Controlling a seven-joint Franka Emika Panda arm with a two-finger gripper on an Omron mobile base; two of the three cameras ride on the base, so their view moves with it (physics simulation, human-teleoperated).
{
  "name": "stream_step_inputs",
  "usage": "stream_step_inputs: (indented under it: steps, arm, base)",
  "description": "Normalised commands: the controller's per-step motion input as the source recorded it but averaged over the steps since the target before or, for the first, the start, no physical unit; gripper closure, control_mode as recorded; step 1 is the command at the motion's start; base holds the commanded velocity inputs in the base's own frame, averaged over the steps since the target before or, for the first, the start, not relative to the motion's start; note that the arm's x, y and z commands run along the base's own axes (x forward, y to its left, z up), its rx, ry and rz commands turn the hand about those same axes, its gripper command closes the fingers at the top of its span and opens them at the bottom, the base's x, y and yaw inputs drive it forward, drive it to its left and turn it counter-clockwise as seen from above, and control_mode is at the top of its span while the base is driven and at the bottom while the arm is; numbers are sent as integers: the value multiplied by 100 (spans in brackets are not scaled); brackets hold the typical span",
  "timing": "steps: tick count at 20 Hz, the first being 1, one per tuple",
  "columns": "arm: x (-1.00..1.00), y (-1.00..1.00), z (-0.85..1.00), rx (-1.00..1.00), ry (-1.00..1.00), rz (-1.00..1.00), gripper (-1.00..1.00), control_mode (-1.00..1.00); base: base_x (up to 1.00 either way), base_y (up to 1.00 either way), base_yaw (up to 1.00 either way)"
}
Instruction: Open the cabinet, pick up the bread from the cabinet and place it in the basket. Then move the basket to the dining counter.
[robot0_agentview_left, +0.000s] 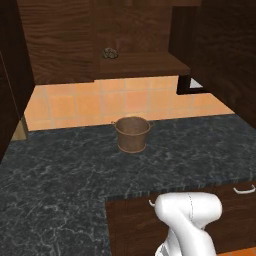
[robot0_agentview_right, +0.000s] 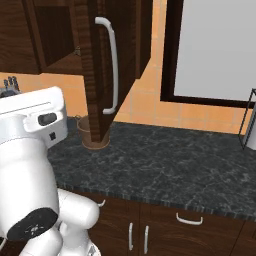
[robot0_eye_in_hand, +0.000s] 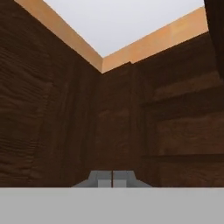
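My gripper is fully closed, empty, facing dark wood-grain cabinet. Small brown lumpy bread sits upper-centre; reaching closed would knock it off the shelf.

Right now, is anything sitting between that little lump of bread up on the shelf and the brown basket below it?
No object. In the left base view, below the bread come the shelf edge and bare orange wall tiles, then the basket.
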Motion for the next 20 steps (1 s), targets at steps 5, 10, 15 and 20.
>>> stream_step_inputs:
  steps: [5, 10, 15, 20]
  arm:
    - [75, 100, -25, -11, 0, -11, 100, -100]
    - [99, 100, -13, -6, 5, -17, 100, -100]
    - [100, 63, -3, 0, 28, -8, 100, -100]
    - [98, 0, -3, 3, 35, 0, 100, -100]
  base:
    - [0, 0, 0]
    - [0, 0, 0]
    - [0, 0, 0]
    - [0, 0, 0]
